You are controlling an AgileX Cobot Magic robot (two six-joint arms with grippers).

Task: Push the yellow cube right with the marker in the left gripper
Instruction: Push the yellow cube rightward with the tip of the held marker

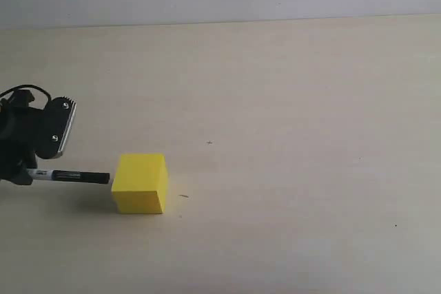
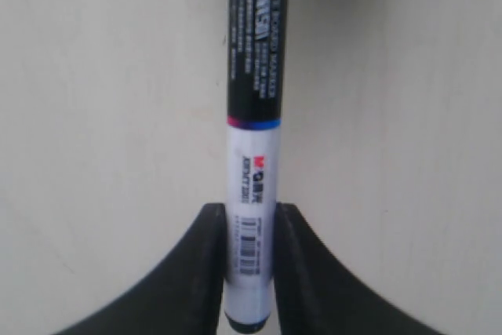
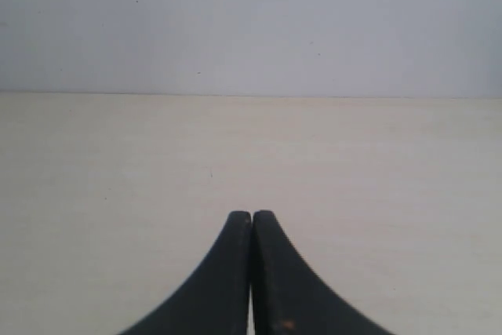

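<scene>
A pale wooden table (image 1: 289, 87) is shown, bare apart from the task's things; no containers are seen on it in any view. At the left edge of the exterior view, the left gripper (image 1: 22, 172) is held low over the table, its fingers clamped narrowly around the white tail end of the marker. The right gripper (image 3: 251, 221) is seen only in its own wrist view, fingers pressed together with nothing between them, above bare table. The yellow cube (image 1: 140, 182) is set on the table left of centre and near the front, just to the right of the left gripper. The marker (image 1: 72, 176) is held level, its black cap pointed right at the cube's left face; it is touching or all but touching, which cannot be told. The push is judged to be at its start. A steady, level sweep to the right is called for next, with the cap kept centred on the face so that the cube is slid rather than turned.
</scene>
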